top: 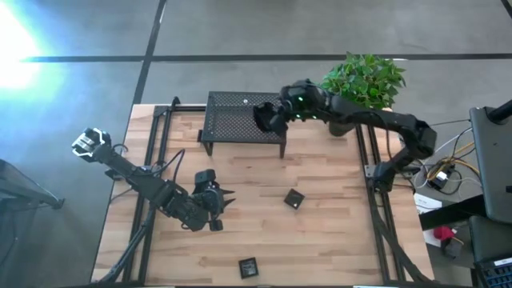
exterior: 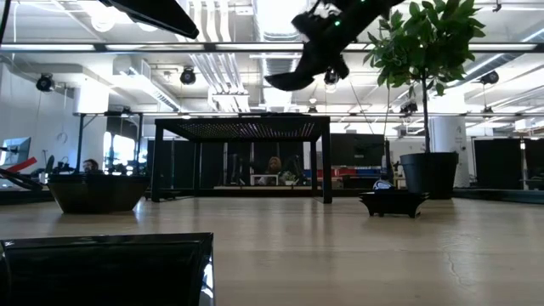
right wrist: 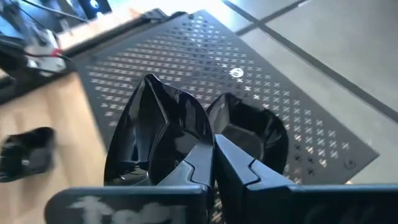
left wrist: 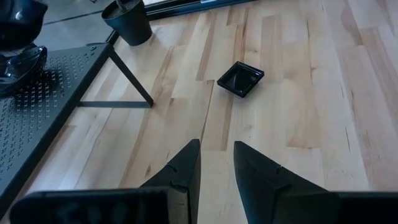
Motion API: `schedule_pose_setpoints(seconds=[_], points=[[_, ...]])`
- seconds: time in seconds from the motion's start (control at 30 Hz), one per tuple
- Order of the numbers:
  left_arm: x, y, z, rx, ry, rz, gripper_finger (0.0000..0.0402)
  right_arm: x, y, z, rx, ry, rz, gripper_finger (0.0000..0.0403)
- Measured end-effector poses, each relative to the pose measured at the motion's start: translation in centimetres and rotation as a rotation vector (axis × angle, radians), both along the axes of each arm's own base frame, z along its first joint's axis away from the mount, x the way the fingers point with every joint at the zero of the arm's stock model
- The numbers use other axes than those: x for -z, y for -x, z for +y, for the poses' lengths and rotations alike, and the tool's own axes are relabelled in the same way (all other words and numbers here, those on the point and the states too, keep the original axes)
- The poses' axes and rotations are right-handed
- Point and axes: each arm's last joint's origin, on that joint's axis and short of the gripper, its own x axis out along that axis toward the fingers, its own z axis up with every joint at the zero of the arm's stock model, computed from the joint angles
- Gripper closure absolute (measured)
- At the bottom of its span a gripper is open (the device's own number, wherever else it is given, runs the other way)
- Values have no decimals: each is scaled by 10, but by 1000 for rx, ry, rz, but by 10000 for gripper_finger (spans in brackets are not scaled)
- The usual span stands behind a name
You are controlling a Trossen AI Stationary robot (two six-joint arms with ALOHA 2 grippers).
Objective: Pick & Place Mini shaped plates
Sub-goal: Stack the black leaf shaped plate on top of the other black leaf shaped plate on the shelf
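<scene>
My right gripper point(top: 268, 118) hovers over the black mesh stand point(top: 240, 124), shut on a glossy black leaf-like mini plate point(right wrist: 155, 130). In the low view this plate point(exterior: 289, 81) hangs above the stand's top point(exterior: 242, 127). A square mini plate point(top: 294, 198) rests flat on the wood at mid table, and another point(top: 248, 267) lies near the front edge. My left gripper point(top: 224, 200) waits above the table's left half, open and empty, pointing toward the square plate point(left wrist: 240, 79). My right gripper pinches the plate's upturned wall point(right wrist: 199, 134) between its two shut fingers, and the plate's glossy lobes spread to either side of them. The fingers slant downward from the table's right. The plate is lifted clear of the stand's top and tilted.
A potted plant point(top: 364, 80) stands at the far right beside the stand, its pot point(exterior: 427, 174) on the table. A bowl-like black dish point(exterior: 98, 191) shows at the left of the low view. Mostly bare wood lies between the stand and the front edge.
</scene>
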Motion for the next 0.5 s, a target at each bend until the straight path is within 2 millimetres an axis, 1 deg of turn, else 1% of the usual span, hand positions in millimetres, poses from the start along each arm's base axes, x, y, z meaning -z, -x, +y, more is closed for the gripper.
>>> schedule_pose_setpoints(seconds=[0.1,0.23,0.37,0.5], points=[[0,0,0,0,0,0,312,2,-12,-14,8,5,37,394],[0,0,0,0,0,0,312,1,-21,-29,14,12,82,394],[0,0,0,0,-1,1,312,7,-24,-41,12,23,158,394],[0,0,0,3,1,5,312,10,-25,-50,25,24,167,394]])
